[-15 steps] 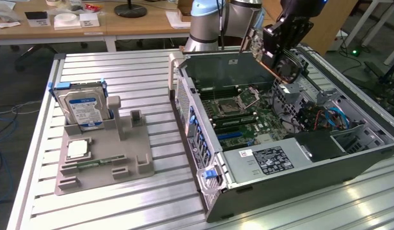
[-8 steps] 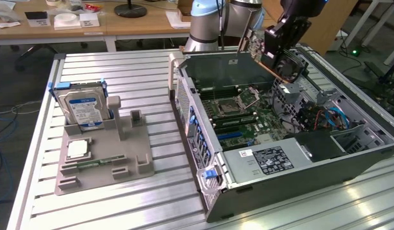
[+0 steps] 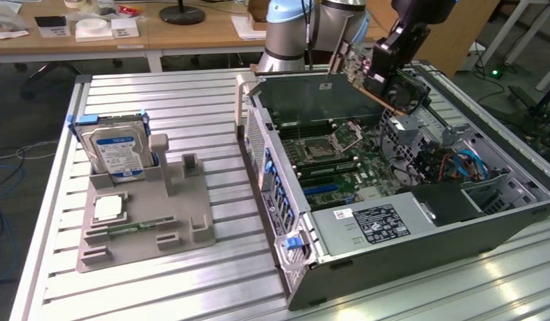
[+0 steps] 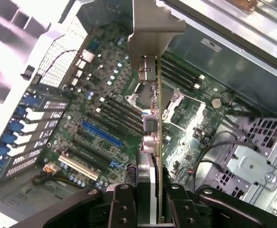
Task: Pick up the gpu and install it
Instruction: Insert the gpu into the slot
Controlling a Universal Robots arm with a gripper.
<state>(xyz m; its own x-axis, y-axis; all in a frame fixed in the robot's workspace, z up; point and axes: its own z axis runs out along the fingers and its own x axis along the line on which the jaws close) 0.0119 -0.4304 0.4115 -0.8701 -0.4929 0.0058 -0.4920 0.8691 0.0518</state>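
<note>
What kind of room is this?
Probably a robotics lab: a silver slatted metal table, an open grey computer case, wooden desks behind, and the gripper holding a thin dark gpu card.

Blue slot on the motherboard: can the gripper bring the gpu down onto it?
Probably yes: the case is open, the gripper holds the gpu above the board, and the cables lie clear of the blue slot.

Bright, even room light fills the scene. In the exterior view the slatted metal table [image 3: 168, 281] shows broad white glare at its near edge, strongest toward the exterior view's right. The motherboard [image 3: 346, 167] lies in soft shade inside the computer case [image 3: 418, 267]. In the wrist view a case wall [image 4: 10, 28] burns out white; the gripper [image 4: 150, 211] clamped on the gpu [image 4: 151, 109] sits dark.
</note>
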